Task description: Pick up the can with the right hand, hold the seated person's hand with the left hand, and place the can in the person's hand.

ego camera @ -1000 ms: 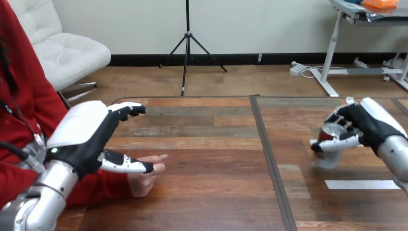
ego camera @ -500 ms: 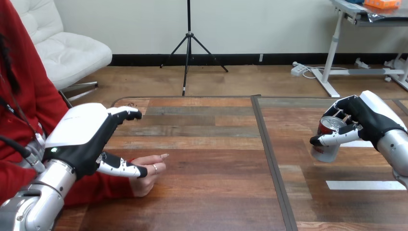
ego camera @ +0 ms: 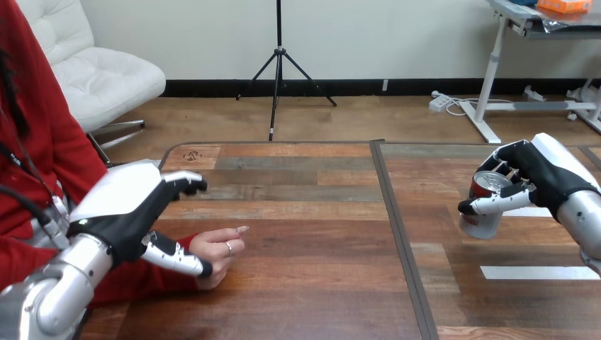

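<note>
- Left hand [ego camera: 124, 212] at eight o'clock, fingers spread and nearly straight, gripping nothing; it hovers over the person's wrist, with its thumb just beside it
- Person's hand [ego camera: 216, 249], towards seven o'clock, rests loosely curled on the table [ego camera: 305, 283]
- Can [ego camera: 485, 207] at three o'clock, tilted and seemingly off the table, sits in the right hand [ego camera: 542, 177], whose fingers and thumb wrap its upper wall
- Thin metal, likely light, smooth and easily dented: a mid-wall grip with a modest squeeze suits it

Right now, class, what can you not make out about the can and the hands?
Head view:
- The can: far side covered by the right hand.
- The person's hand: wrist end hidden behind the left hand; contact there cannot be told.
- The right forearm: cut off by the right edge.
</note>
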Robot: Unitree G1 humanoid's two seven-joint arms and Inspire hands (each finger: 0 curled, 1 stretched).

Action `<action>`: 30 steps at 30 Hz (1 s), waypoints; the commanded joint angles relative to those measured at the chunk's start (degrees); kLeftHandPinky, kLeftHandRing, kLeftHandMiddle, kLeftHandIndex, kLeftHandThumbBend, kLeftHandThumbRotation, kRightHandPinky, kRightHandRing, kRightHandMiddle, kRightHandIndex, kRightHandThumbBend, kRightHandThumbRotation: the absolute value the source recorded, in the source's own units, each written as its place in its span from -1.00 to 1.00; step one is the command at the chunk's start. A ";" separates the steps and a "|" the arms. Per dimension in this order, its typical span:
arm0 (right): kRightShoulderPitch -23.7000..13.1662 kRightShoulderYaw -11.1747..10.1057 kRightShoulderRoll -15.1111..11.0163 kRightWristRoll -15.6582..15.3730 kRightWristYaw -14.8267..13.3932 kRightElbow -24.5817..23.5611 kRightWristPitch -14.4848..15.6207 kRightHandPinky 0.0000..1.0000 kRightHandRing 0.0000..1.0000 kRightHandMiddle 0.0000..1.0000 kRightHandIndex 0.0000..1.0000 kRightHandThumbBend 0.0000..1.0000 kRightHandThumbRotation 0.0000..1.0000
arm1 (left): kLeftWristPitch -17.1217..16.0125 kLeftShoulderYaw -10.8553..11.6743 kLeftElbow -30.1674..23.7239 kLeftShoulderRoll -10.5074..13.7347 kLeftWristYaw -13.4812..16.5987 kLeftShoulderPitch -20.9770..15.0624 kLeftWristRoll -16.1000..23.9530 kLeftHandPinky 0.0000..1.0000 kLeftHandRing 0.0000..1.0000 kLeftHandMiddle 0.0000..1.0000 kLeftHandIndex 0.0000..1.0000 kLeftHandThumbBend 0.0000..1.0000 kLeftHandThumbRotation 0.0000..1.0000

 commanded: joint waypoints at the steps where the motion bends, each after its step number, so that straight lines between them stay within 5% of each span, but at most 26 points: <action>1: -6.06 -0.71 -2.03 0.59 -1.09 -3.16 -0.70 -0.35 -0.28 -0.14 -0.03 0.42 -1.00 | 2.71 -1.06 -1.03 1.80 -3.27 -4.68 -2.19 0.57 0.63 0.67 0.67 1.00 -0.59; 16: -6.00 -1.02 -1.96 1.04 -0.92 -3.25 -0.81 -0.33 -0.26 -0.12 -0.01 0.41 -1.00 | 9.46 -3.15 -1.88 2.95 -10.03 -6.80 -2.97 0.54 0.65 0.67 0.66 1.00 -0.62; 30: -5.79 -0.91 -2.11 0.93 -1.42 -3.29 -1.19 -0.32 -0.25 -0.12 -0.01 0.41 -1.00 | 12.84 -4.50 -1.37 3.84 -13.13 -8.57 -2.67 0.41 0.59 0.64 0.64 0.93 -0.73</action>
